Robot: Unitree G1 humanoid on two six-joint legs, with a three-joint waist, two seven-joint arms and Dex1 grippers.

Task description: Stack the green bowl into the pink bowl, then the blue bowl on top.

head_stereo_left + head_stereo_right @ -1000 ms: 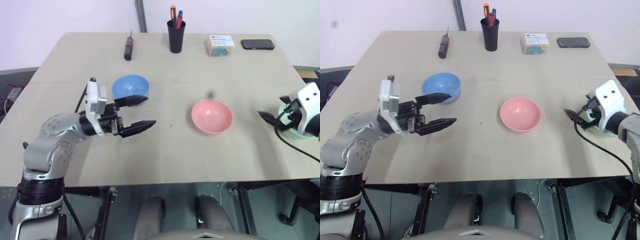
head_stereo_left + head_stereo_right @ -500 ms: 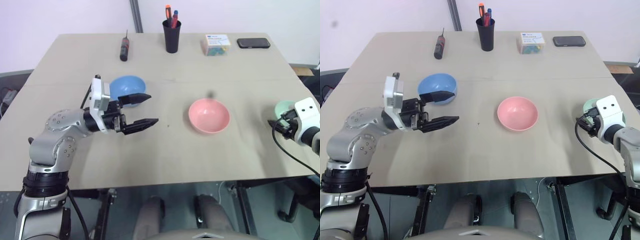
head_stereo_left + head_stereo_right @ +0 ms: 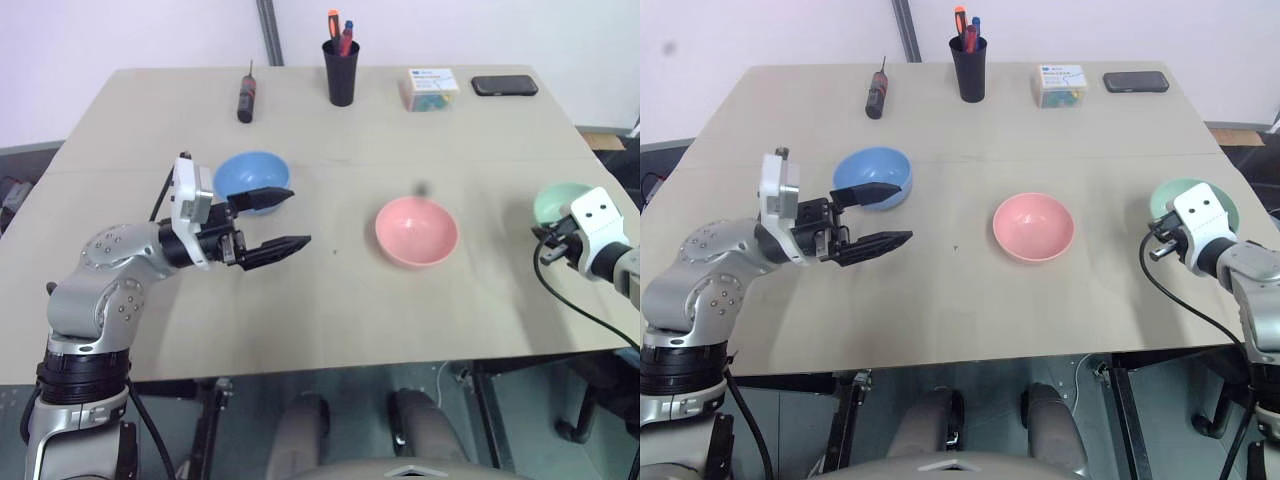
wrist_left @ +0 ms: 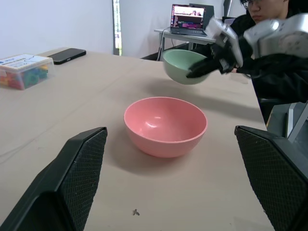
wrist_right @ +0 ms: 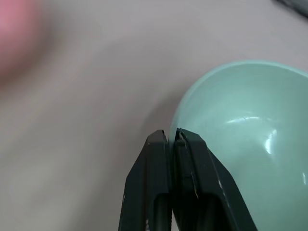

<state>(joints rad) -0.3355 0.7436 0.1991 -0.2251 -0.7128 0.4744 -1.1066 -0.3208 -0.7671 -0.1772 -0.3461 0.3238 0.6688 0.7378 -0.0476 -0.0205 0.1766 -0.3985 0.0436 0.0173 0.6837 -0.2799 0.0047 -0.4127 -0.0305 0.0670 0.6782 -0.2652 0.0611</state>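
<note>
My right hand point(image 5: 174, 137) pinches the rim of the green bowl point(image 3: 556, 203) near the table's point(image 3: 350, 300) right edge, fingers clamped flat together on the wall; in the left wrist view the bowl hangs clear of the tabletop. My left hand point(image 3: 283, 218) hovers level over the table, pointing right, fingers spread wide and empty, just beside the blue bowl point(image 3: 248, 176). The pink bowl point(image 3: 416, 231) sits upright between my two hands.

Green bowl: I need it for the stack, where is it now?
The green bowl is at the table's right edge, right of the pink bowl, with the right pincer shut on its rim.
</note>
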